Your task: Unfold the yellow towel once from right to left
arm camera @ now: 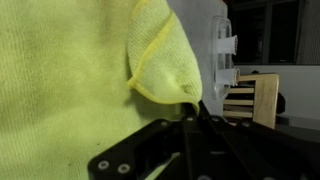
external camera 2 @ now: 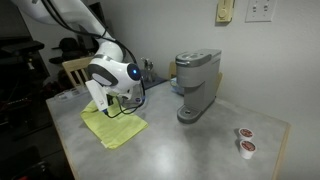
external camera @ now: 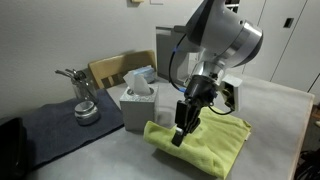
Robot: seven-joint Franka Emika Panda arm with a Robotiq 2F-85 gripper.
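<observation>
The yellow towel (external camera: 205, 143) lies on the grey table in both exterior views (external camera 2: 115, 125). It fills the left of the wrist view (arm camera: 60, 80). My gripper (external camera: 181, 128) is down at the towel's edge nearest the tissue box. In the wrist view its fingers (arm camera: 190, 112) are closed together on a lifted corner of the towel (arm camera: 165, 65), which is pulled up into a fold.
A grey tissue box (external camera: 138, 103) stands right beside the towel. A dark grey-blue mat (external camera: 60, 125) holds a metal pot (external camera: 85, 110). A wooden chair (external camera: 115, 68) stands behind. A coffee machine (external camera 2: 195, 85) and two small cups (external camera 2: 244, 140) stand further along the table.
</observation>
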